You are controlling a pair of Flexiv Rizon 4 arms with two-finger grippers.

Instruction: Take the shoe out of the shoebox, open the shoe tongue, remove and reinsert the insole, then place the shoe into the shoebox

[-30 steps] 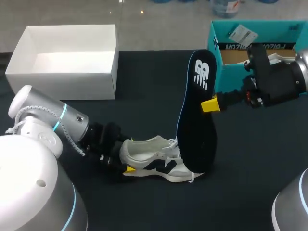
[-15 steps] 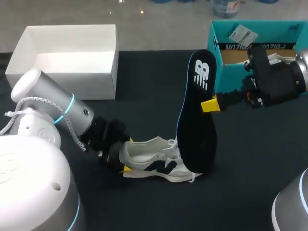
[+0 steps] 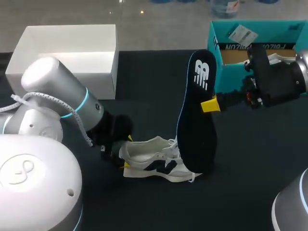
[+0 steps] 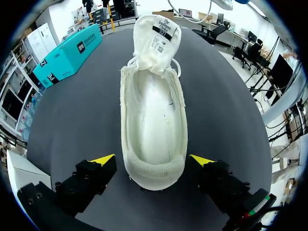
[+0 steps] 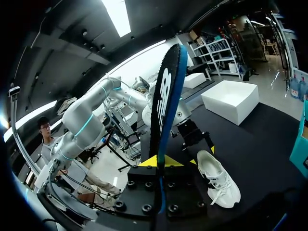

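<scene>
Our left fingers (image 4: pixel 102 160) gape astride the heel of the white mesh sneaker (image 4: pixel 153 115); our right fingers (image 5: pixel 147 162) clamp the upright black foam insole (image 5: pixel 166 96).

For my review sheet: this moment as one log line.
right gripper: shut on insole, held upright | left gripper: open, astride shoe heel | shoe: on table

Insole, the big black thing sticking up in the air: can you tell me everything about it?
The insole is thin, flat and foot-shaped. It is black, with a white logo near its upper end, and looks like soft foam. It stands almost upright above the table, leaning a little. The right end effector pinches its edge about halfway up. Its lower end hangs in front of the toe of the white shoe; whether they touch cannot be told.
</scene>
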